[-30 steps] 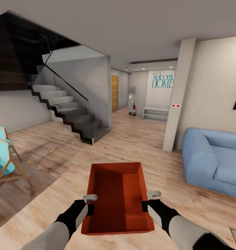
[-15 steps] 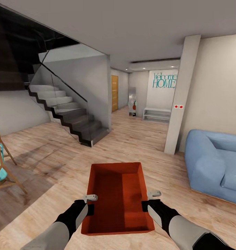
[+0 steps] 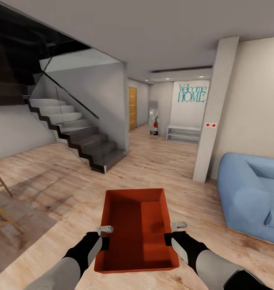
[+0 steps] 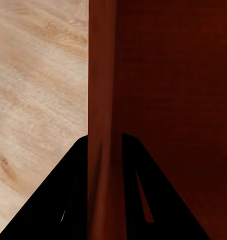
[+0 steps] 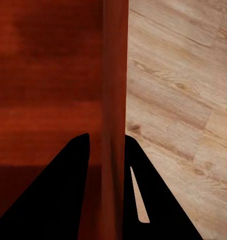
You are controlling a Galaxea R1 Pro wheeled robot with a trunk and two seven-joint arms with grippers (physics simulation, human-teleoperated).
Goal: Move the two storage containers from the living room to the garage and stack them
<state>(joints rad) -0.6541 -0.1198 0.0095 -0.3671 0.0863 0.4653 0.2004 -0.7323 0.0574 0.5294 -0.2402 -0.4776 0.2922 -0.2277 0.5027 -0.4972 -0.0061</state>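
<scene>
Now both grippers, left [image 3: 106, 237] and right [image 3: 174, 233], are pinching the bin's [image 3: 137, 229] walls; carrying goes best level, steering between stairs [image 3: 82, 141] and sofa [image 3: 249, 193].

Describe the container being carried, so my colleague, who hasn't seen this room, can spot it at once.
Find the staircase at left and the blue sofa at right. Over the wood floor between them, close in front of the robot, hangs the storage container. It is the orange-red, open-top, empty bin, its side walls pinched by the left tool and right tool.
</scene>
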